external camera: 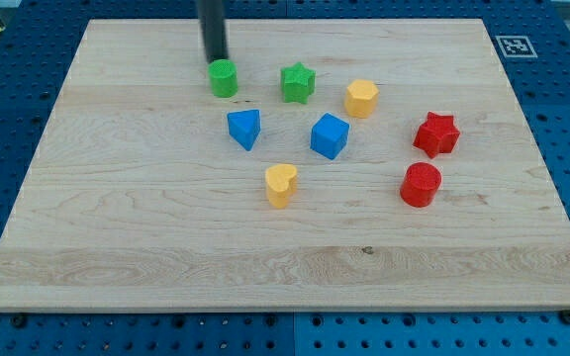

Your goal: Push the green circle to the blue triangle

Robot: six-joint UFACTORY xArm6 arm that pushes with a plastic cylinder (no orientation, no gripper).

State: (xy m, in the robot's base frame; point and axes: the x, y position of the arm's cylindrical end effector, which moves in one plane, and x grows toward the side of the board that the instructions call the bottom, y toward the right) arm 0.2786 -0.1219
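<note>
The green circle (pixel 224 78) stands near the view's top, left of centre on the wooden board (pixel 117 218). The blue triangle (pixel 245 129) lies just below it and slightly to the right, a short gap apart. My tip (pixel 215 59) is right above the green circle, at its upper-left edge, touching or nearly touching it. The dark rod rises out of the view's top.
A green star (pixel 298 83) sits right of the green circle. A yellow hexagon (pixel 361 98), a blue cube (pixel 330 135), a yellow heart (pixel 281 185), a red star (pixel 436 134) and a red circle (pixel 422 185) lie further right and below.
</note>
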